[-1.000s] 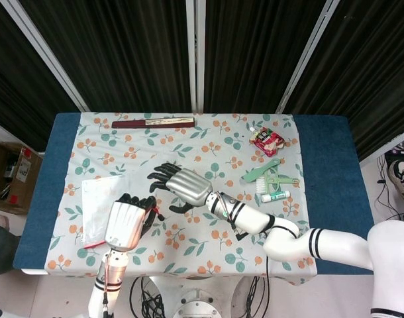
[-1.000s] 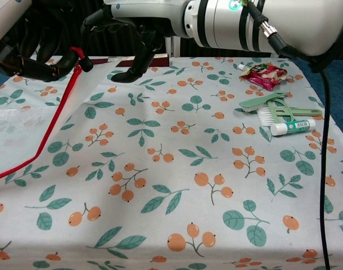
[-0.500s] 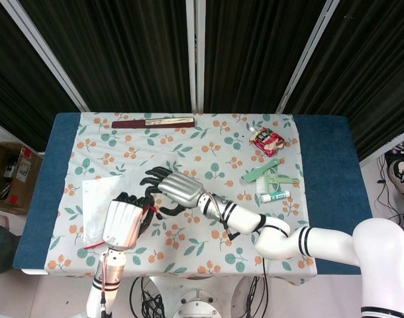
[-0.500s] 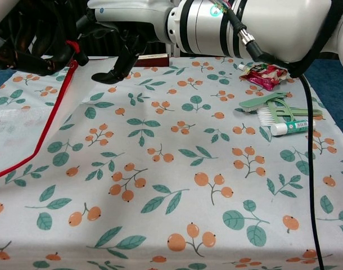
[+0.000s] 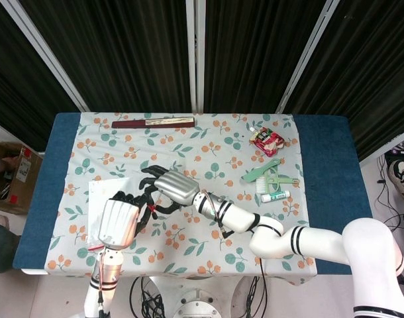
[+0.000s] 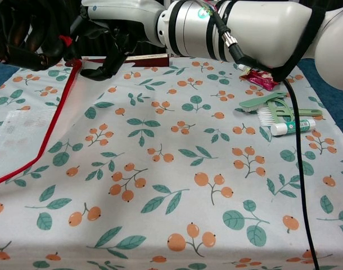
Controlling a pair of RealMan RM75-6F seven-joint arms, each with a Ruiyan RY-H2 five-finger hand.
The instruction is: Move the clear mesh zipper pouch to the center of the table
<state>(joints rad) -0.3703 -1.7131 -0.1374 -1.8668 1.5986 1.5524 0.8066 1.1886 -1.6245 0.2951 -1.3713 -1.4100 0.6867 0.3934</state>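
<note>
The clear mesh zipper pouch [image 5: 101, 196] with a red zipper edge [image 6: 45, 140] lies at the table's left front, one side lifted. My left hand [image 5: 118, 222] grips it at the red zipper pull [image 6: 63, 40], and in the chest view its dark fingers [image 6: 22, 36] curl around the pull at the top left. My right hand [image 5: 170, 187] reaches in from the right, fingers half closed, tips [image 6: 103, 70] right beside the pouch's raised corner. Whether they touch the pouch is unclear. The pouch's near end is hidden under my left hand in the head view.
Floral cloth [image 5: 208, 152] covers the table. A long dark box [image 5: 153, 122] lies at the back edge. At the right lie a red snack packet [image 5: 266, 140], a green brush [image 5: 268, 175] and a white tube [image 5: 275, 196]. A cardboard box [image 5: 10, 173] stands off the table's left.
My right hand has moved left, closing up to the left hand and the pouch's corner. The left hand has drifted slightly left and the pouch's zipper edge has shifted slightly right.
</note>
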